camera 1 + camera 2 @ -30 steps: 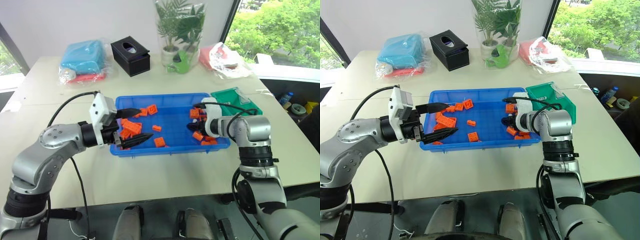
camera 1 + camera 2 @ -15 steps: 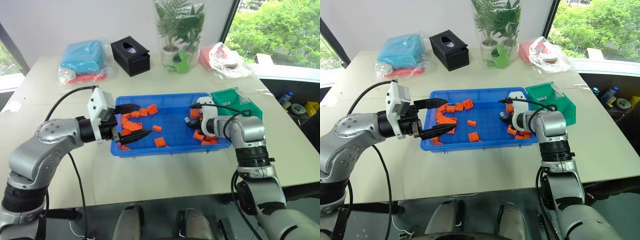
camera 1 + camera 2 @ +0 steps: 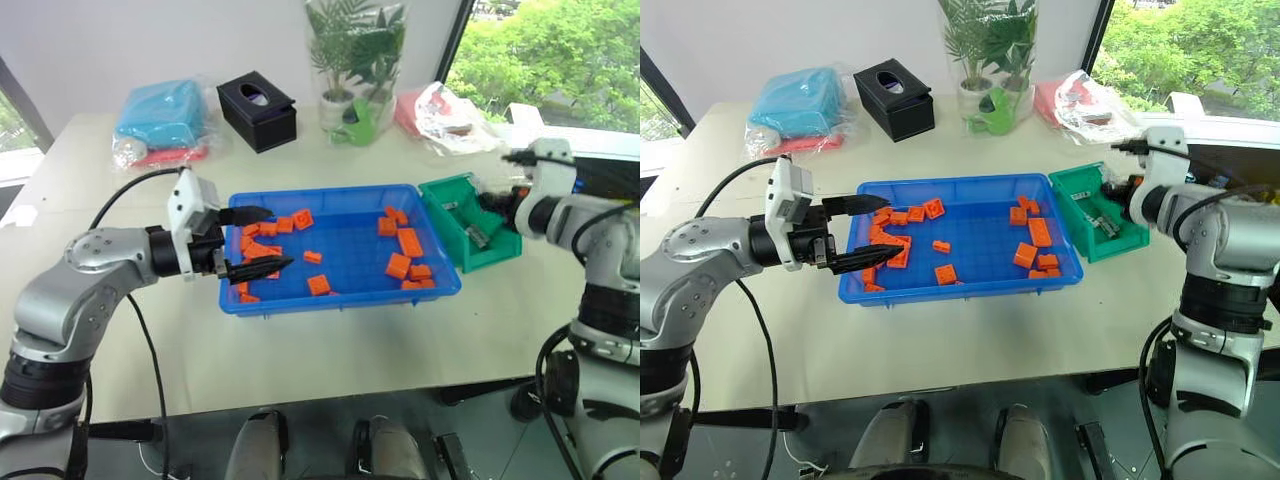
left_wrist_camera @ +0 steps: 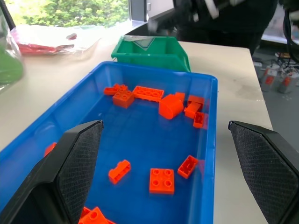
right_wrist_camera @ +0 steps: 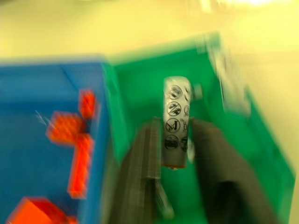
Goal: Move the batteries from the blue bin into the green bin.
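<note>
- Your right pincer (image 5: 180, 154) hung over the green bin (image 3: 1110, 232), which sat at the right end of the blue bin (image 3: 958, 291), just beside it on the pale bench (image 3: 970, 340).
- In the right wrist view its two dark fingers (image 5: 145, 158) stood either side of a silver battery (image 5: 176, 122); the picture was smeared, so you could not tell whether they still pinched it or had let it go.
- At least two more batteries (image 3: 474, 235) lay on the floor of the green bin.
- Your left pincer (image 3: 258, 241) hovered over the left end of the blue bin, fingers (image 4: 77, 161) spread wide apart and holding nothing.
- Orange building bricks (image 3: 945, 274) lay scattered across the blue bin, a heap at the left end beneath the left pincer and a cluster at the right end (image 3: 405, 255). You could make out no battery among them.
- Along the far edge of the bench stood a black tissue box (image 3: 258, 110), a light-blue bagged bundle (image 3: 163, 117), a wrapped potted plant (image 3: 350, 55) with a bright-green object (image 3: 355, 122) at its foot, and a red item in a clear bag (image 3: 440, 105).
</note>
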Motion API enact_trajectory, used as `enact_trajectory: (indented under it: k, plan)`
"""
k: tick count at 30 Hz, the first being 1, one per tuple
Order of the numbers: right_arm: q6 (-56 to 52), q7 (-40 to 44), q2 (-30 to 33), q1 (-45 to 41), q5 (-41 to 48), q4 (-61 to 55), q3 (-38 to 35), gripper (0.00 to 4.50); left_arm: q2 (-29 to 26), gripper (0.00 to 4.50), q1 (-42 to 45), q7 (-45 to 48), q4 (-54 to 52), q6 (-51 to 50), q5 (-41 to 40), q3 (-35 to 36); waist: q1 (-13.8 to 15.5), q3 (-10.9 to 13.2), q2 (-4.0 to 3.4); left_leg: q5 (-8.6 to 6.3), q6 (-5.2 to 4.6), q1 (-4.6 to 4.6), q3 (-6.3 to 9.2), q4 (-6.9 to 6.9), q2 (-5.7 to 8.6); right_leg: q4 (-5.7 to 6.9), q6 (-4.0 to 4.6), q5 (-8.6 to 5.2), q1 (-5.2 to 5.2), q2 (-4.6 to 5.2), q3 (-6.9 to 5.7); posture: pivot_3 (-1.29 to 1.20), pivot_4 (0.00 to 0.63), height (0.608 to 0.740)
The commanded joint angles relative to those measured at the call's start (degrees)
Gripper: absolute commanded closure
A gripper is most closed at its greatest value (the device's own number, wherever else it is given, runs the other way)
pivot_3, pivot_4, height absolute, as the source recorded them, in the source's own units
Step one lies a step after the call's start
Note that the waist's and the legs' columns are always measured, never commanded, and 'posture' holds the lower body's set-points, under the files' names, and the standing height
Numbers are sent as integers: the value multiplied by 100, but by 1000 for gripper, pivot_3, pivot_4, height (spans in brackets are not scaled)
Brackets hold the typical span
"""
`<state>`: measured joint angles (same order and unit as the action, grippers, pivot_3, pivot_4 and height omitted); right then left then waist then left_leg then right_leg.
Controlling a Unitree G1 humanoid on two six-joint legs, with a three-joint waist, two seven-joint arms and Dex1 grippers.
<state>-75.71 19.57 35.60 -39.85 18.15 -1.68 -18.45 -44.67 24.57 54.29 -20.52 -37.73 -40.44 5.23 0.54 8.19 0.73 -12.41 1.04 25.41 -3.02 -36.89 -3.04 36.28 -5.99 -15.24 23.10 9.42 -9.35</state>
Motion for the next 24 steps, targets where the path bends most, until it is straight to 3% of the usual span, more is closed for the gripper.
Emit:
enact_trajectory:
  k: [1,5,7,9,15,24]
  plan:
    - [598,78,58,-14,-33,44,54,1445,-35,0,194,119,58,125,62,9,-1,4,-7,0,0,0,-1,0,0,0,0,1,0,0,0,0,150,657]
    - [1882,1117,824,440,-40,54,325,1445,-113,0,233,270,147,107,79,35,51,8,-10,0,0,2,0,-1,2,-4,-1,0,-2,0,0,0,150,657]
    - [2823,2630,1603,1119,274,-327,197,1445,-275,0,214,444,233,79,42,158,128,12,-12,-3,-2,4,1,-3,5,-16,-17,-13,-10,1,0,0,150,657]
    - [3439,3434,2020,1535,473,-473,74,1445,-378,0,197,550,295,59,15,231,150,11,-12,-9,-10,-1,-2,-3,5,-24,-20,-15,-17,2,1,0,150,657]
    - [3991,5506,2976,2609,1175,-414,-645,1445,-906,0,43,1006,417,-239,-357,694,148,16,-17,-19,7,-15,-2,-10,-6,-23,-5,-21,-25,1,-1,0,150,657]
    - [3899,5355,2747,2880,1536,-785,-670,1445,-1231,0,-245,1200,478,-309,-438,1020,171,21,-24,-20,9,-14,-2,-8,-8,-29,-3,-22,-25,7,-2,0,150,657]
